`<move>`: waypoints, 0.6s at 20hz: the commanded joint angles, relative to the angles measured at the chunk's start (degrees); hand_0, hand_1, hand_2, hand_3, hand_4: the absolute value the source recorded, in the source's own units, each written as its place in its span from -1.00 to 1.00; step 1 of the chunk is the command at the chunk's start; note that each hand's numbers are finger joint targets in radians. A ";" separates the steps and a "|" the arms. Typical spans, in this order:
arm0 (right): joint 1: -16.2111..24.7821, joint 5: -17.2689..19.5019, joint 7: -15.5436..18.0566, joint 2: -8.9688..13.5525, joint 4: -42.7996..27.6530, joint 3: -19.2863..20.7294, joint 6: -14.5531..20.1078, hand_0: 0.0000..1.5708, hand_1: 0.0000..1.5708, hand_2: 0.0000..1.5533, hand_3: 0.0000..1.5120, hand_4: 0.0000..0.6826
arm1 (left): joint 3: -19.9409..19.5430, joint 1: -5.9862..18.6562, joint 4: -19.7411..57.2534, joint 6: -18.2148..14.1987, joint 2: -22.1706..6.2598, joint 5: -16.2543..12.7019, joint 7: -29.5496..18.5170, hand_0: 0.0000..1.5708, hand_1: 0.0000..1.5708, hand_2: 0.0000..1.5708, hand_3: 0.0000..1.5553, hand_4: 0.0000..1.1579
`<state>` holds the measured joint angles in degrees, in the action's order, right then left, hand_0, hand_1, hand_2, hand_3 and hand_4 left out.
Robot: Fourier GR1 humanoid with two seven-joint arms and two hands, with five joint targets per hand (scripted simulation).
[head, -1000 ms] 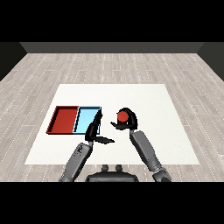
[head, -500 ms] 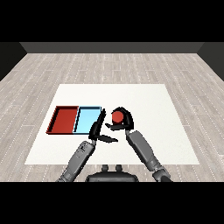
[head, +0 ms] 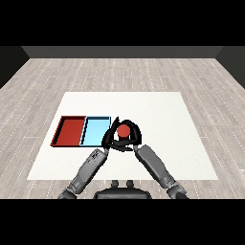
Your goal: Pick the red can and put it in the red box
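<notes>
Right hand (head: 132, 135): we are curling our fingers round the red can (head: 124, 130), grasping it just beside the light blue tray's right edge.
Left hand (head: 109, 138): we are keeping it close against the can's left side; we cannot tell how its fingers stand.
Red can: we are seeing it between both hands, outside either tray.
Red tray (head: 62, 131): we are seeing it left of the light blue tray (head: 90, 131), touching it, on the white table (head: 158, 115).

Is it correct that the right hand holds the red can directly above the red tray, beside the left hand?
Not quite. In the head view the right hand holds the red can beside the light blue tray, not above the red tray. The left hand is beside it.
</notes>
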<state>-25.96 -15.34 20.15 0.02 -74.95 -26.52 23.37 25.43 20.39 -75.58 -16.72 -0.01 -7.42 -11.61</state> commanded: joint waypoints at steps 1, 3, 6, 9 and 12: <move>-0.23 -0.89 1.88 -0.02 0.46 -1.05 0.69 0.84 0.84 0.83 0.83 0.80 | 3.60 5.53 1.92 -4.31 0.01 -3.47 2.48 -1.00 -1.00 -1.00 -1.00 -1.00; 0.17 -0.92 -1.81 -0.02 -4.15 -4.18 3.20 0.84 0.84 0.84 0.83 0.78 | 0.77 2.96 3.33 -0.43 0.01 -0.87 -0.10 -1.00 -1.00 -1.00 -1.00 -1.00; -0.53 -0.93 -5.12 -0.02 -5.79 -4.46 2.46 0.84 0.84 0.84 0.83 0.74 | 0.07 3.26 5.63 1.70 0.01 0.17 -1.86 -1.00 -1.00 -1.00 -1.00 -1.00; -1.05 -3.80 0.22 -0.02 -1.47 -5.00 3.31 0.86 0.86 0.86 0.85 0.69 | 5.92 3.93 0.10 -4.38 0.00 -3.45 2.85 -1.00 -1.00 -1.00 -1.00 -1.00; 0.62 -2.73 1.15 0.00 -3.85 -7.00 5.41 0.86 0.86 0.87 0.85 0.53 | 7.36 0.76 -0.84 -7.92 -0.02 -2.10 0.45 -1.00 -1.00 -1.00 -1.00 -1.00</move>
<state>-25.89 -17.43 19.09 0.37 -78.49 -30.84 26.06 28.56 22.49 -74.68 -20.10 -0.67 -9.21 -11.31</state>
